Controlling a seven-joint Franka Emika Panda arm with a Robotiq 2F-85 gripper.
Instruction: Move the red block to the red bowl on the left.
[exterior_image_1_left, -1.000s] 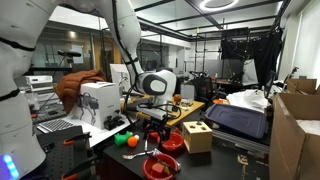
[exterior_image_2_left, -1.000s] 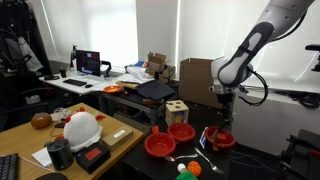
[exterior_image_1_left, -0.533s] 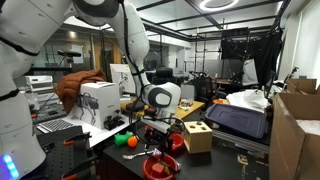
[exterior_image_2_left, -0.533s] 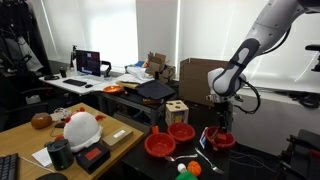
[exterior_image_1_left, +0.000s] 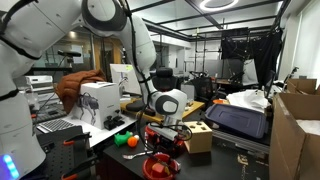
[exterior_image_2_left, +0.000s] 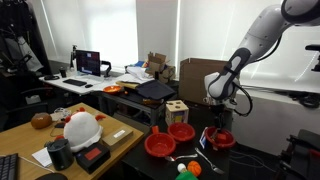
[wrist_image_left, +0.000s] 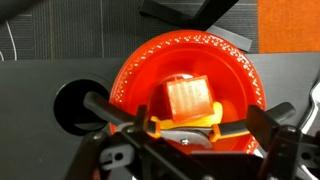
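Hovering with gripper (wrist_image_left: 182, 122) directly over red bowl (wrist_image_left: 130, 75) on dark table (wrist_image_left: 40, 135); fingers standing spread wide, pinching nothing. Noting red block (wrist_image_left: 188, 97) lying inside bowl.

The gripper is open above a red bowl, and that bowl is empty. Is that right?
Not quite: the bowl is not empty. The wrist view shows a block lying in it, below the gripper. The rest holds: the gripper is open above a red bowl.
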